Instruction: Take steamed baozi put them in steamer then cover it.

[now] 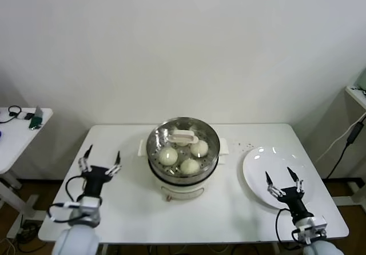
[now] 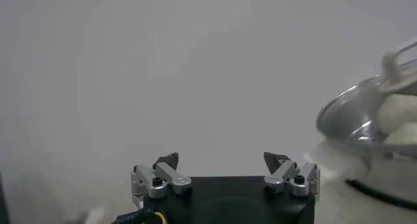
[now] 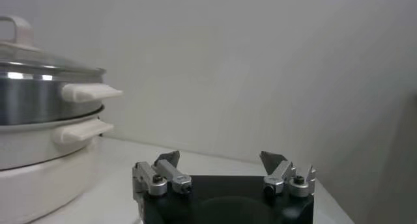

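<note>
The steamer [image 1: 155, 152] stands mid-table on its white pot base [image 1: 182, 189]. Several cream-white baozi [image 1: 168, 156] lie inside it. The clear glass lid with a cream handle [image 1: 184, 136] sits on top, covering it. My left gripper [image 1: 102, 159] is open and empty, high over the table to the steamer's left. My right gripper [image 1: 282, 180] is open and empty over the near edge of the white plate [image 1: 264, 158]. The steamer also shows in the right wrist view [image 3: 32, 98] and the left wrist view [image 2: 365, 108].
The flat white plate lies to the right of the steamer. A side table [image 1: 17, 132] with cables and small devices stands at the far left. A cable [image 1: 349, 138] hangs at the far right beside a shelf edge.
</note>
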Robot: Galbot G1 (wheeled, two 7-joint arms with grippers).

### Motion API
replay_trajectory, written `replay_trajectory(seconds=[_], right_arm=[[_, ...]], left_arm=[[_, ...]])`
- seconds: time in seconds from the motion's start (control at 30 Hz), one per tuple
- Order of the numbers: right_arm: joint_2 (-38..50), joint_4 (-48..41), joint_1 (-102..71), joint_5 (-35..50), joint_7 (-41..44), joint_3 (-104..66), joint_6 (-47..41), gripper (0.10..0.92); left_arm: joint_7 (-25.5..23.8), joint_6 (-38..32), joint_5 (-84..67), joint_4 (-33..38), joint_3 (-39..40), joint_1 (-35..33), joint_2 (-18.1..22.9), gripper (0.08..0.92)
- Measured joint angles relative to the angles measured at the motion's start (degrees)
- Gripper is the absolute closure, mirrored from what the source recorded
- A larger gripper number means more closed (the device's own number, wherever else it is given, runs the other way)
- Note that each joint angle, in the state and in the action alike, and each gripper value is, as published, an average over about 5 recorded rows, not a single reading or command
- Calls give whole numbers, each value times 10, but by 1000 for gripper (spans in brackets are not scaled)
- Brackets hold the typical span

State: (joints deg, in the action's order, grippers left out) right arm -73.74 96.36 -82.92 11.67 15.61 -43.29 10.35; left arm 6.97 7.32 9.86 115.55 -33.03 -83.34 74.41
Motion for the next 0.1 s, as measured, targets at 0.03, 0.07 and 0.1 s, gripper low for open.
replay_trajectory(seconds=[0.03,0.07,0.1], right_arm=[[1,1,-1,2,0,1,1,203],[1,1,-2,3,1,1,1,203],[2,1,-2,3,1,2,2,203]], left_arm=[[-1,-13,-14,-9,-9,-4,3,177],[-1,-20,-22,-14,-13,-6,5,177],[-1,-26,-28,-18,-17,-8,6,177]])
